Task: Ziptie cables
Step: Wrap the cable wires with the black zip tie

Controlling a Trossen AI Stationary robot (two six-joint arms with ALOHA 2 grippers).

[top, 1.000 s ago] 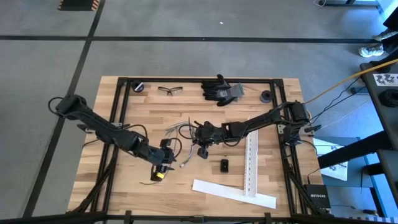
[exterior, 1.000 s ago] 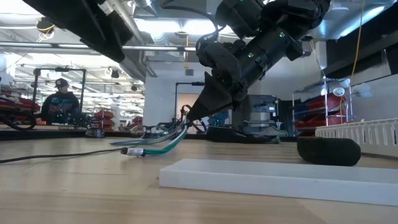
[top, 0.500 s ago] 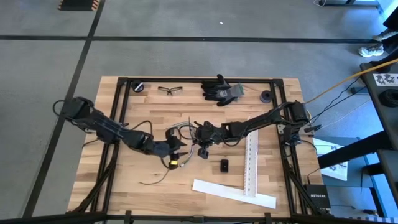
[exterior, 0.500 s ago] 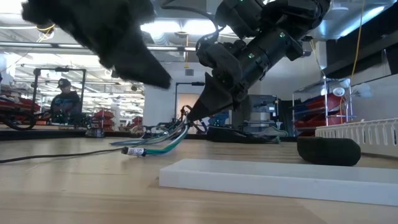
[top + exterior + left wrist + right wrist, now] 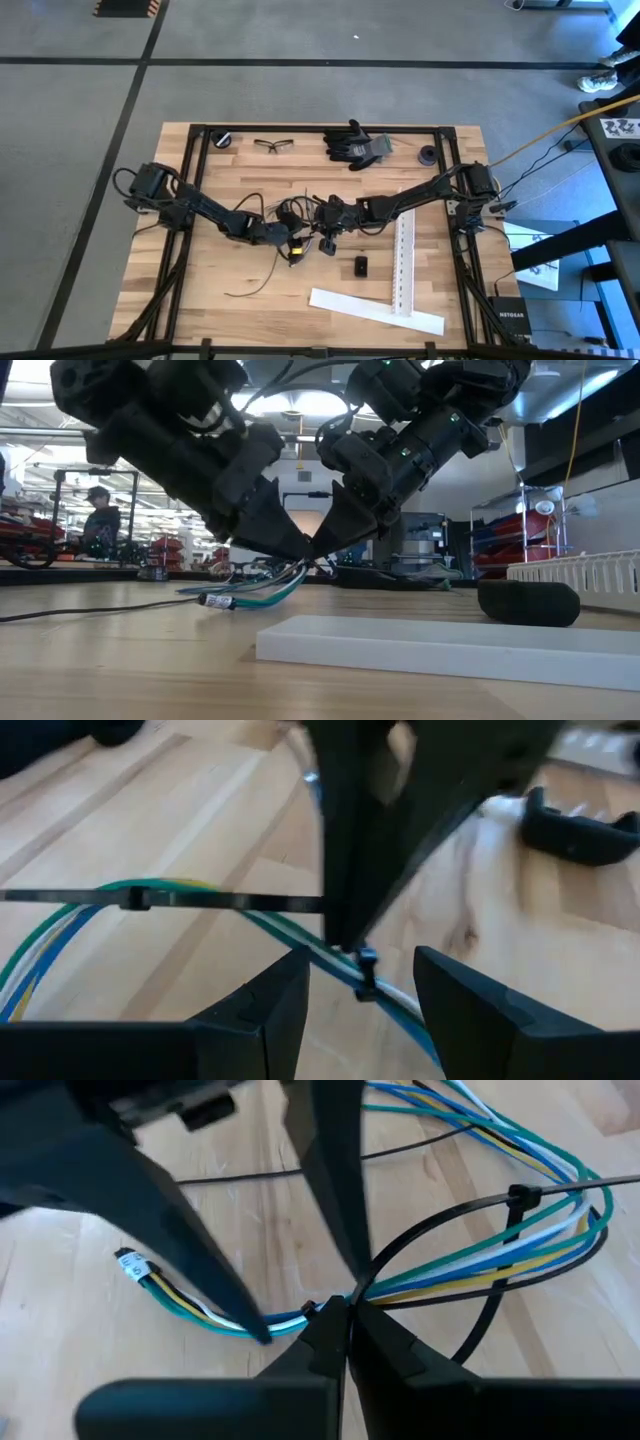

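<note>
The cables are a bundle of blue, green, white and yellow wires with a black ziptie looped around them, its head at the far bend. A second small ziptie head sits on the bundle. My right gripper is shut at the bundle near the table's middle. My left gripper is open, one finger on each side of the bundle just below the right fingertips; I cannot tell whether it touches. The cables' labelled ends rest on the table. My right gripper pinches the cable bundle at its fingertips, where the wires and the black ziptie strip cross. The fingers slant down from the table's right side. The pinched part is lifted, and the wires sag from there to the table.
A loose black ziptie lies near the table's near-left part. A small black block and two white strips, one of them perforated, lie to the right and near. Black gloves and safety glasses sit at the far edge.
My left arm has swung from the near-left part of the table toward the far right, up to the right gripper, and its open fingers now straddle the held bundle. The right gripper and the cables have kept still.
</note>
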